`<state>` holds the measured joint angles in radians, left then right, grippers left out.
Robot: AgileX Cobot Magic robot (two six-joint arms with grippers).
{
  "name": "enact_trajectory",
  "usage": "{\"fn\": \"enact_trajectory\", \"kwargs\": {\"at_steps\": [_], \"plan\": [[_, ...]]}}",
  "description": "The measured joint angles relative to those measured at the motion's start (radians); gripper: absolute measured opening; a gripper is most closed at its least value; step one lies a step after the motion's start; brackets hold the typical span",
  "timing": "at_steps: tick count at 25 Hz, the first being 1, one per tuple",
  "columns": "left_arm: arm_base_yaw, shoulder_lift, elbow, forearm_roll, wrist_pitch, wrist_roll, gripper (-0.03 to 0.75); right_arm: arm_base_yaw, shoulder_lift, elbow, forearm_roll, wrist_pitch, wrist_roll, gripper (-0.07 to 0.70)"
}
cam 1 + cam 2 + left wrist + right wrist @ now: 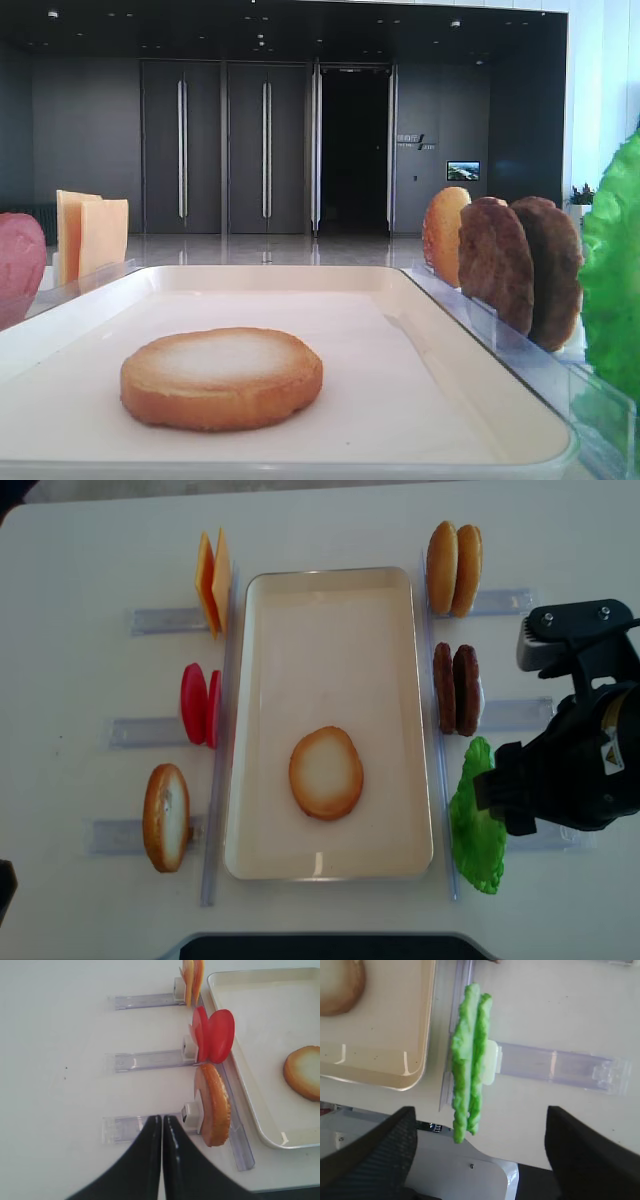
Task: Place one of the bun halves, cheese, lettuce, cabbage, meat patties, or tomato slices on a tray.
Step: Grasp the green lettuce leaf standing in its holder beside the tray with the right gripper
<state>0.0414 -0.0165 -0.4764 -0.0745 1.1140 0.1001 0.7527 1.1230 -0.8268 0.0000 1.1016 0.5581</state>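
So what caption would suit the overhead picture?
One bun half lies on the tray while the open right gripper hovers over the lettuce.

table (90,570): white | clear holder rails (150,620) | doors (225,150), possibly dark metal

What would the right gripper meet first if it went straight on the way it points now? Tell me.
Most likely the frilly bright green lettuce leaves, standing on edge in their clear plastic holder. They lie just ahead of the right gripper, between its wide open jaws; depth is hard to judge.
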Motion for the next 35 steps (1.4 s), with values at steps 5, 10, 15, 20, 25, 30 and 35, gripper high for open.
{"fn": "enact_trajectory", "kwargs": {"at_steps": [5, 10, 15, 20, 25, 30, 35], "plan": [[0.000, 0.000, 0.000, 0.000, 0.000, 0.000, -0.007, 0.017, 0.044, 0.000, 0.000, -0.049, 0.000, 0.534], [0.000, 0.000, 0.000, 0.000, 0.000, 0.000, -0.007, 0.017, 0.073, 0.000, -0.006, -0.084, 0.000, 0.534], [0.000, 0.000, 0.000, 0.000, 0.000, 0.000, -0.007, 0.017, 0.115, -0.001, -0.007, -0.090, -0.009, 0.534], [0.000, 0.000, 0.000, 0.000, 0.000, 0.000, -0.007, 0.017, 0.143, -0.001, -0.019, -0.096, -0.016, 0.498], [0.000, 0.000, 0.000, 0.000, 0.000, 0.000, -0.007, 0.017, 0.165, -0.001, -0.030, -0.112, -0.020, 0.407], [0.000, 0.000, 0.000, 0.000, 0.000, 0.000, -0.007, 0.017, 0.167, -0.001, -0.036, -0.117, -0.021, 0.314], [0.000, 0.000, 0.000, 0.000, 0.000, 0.000, -0.007, 0.017, 0.167, -0.002, -0.056, -0.117, -0.021, 0.161]]}}
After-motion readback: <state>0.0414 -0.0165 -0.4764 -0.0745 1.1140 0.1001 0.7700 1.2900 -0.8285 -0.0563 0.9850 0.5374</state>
